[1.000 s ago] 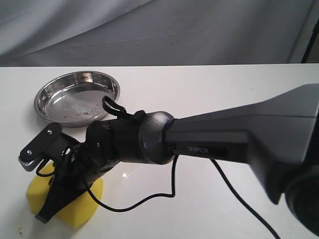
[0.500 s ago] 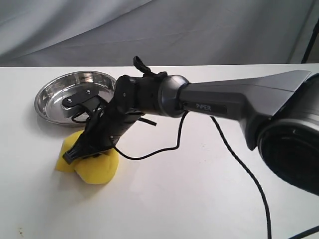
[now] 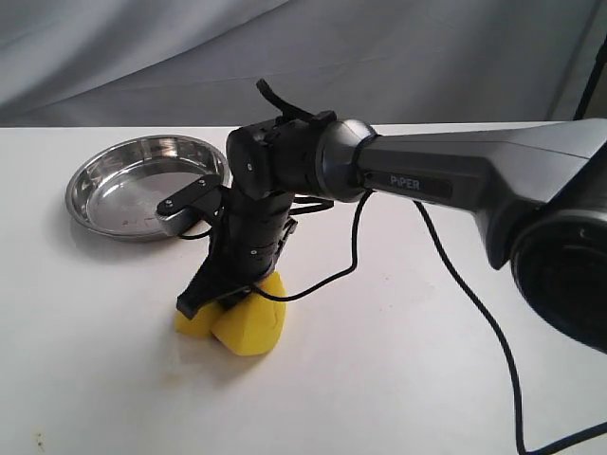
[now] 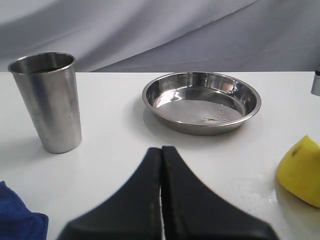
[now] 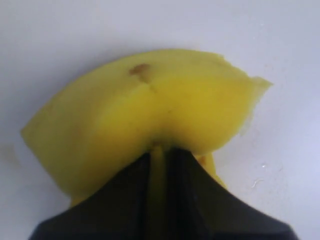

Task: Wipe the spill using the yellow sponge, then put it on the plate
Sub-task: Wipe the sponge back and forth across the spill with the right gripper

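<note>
Tightly between right jaws, yellow sponge (image 3: 248,327)

Yellow sponge (image 3: 248,328) farther right

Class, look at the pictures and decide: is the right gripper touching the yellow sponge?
Touching. The right wrist view shows the right gripper pinching a fold of the yellow sponge, with foam bulging around its tips.

Shiny steel plate (image 3: 142,185), foam sponge (image 3: 242,322)
</note>
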Tool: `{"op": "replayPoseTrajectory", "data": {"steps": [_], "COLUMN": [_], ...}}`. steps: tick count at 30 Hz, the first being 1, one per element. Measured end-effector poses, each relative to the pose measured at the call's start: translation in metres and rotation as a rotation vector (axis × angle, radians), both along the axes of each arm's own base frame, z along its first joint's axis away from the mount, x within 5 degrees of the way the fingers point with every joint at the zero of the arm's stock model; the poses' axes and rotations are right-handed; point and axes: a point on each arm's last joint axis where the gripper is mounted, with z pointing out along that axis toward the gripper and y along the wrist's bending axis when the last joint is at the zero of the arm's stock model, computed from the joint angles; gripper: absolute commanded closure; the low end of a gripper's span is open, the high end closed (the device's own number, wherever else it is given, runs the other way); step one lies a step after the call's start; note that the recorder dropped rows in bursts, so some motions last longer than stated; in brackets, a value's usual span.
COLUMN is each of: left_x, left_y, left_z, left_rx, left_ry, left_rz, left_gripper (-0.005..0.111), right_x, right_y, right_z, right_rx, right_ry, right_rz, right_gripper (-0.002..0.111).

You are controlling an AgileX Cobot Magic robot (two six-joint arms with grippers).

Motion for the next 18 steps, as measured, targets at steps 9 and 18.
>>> {"op": "replayPoseTrajectory", "data": {"steps": [9, 18], "left_x": [0.0, 0.0], "left_y": [0.0, 0.0], "left_z": [0.0, 0.0], "left_rx": [0.0, 0.0], "left_ry": [0.0, 0.0], "left_rz": [0.0, 0.0], "left_gripper": [0.107, 0.107], "right_x": [-0.02, -0.071], "right_y": [0.006, 0.057], "right_z": [0.003, 0.0], "right_rx": [0.125, 0.31], "right_ry": [0.224, 0.252], "right_rz": [0.154, 0.363], "right_gripper": [0.108, 0.108]}}
